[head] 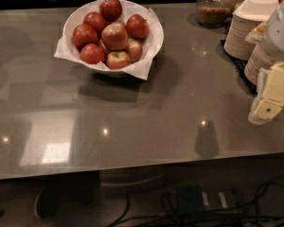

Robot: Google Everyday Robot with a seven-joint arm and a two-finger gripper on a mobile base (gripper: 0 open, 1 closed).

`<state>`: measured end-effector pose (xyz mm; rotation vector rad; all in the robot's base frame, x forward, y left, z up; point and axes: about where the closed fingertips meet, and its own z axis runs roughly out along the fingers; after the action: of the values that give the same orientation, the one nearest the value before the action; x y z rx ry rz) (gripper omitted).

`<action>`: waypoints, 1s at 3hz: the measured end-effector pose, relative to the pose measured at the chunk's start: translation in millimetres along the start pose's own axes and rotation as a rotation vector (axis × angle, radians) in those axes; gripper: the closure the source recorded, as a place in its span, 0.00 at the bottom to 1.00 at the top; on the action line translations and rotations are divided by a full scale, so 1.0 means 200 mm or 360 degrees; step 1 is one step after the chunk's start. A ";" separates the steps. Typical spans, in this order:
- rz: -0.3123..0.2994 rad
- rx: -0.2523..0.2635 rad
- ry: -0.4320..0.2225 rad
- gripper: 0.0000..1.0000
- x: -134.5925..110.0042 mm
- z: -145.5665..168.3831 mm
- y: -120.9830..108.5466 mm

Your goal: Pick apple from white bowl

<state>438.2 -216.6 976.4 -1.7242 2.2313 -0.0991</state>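
Note:
The white bowl, lined with white paper whose corners stick out, stands at the back left of the grey counter. It holds a pile of several apples. The apple, the largest, dull red with a pale tan blush, sits on top in the middle of the pile. Smaller deep-red apples lie around it, and a small apple with a yellow-green top sits at the front. My gripper hangs at the right edge of the view, pale yellow and white, far to the right of the bowl and lower in the picture.
Stacks of tan paper bowls stand at the back right, with a white foam container on top. A glass jar of grains stands behind them. Cables and a power strip lie on the floor below the counter's front edge.

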 end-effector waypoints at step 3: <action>-0.0006 0.0048 -0.0139 0.00 -0.23 0.17 -0.23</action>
<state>500.7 -180.6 964.0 -1.6844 2.1531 -0.0564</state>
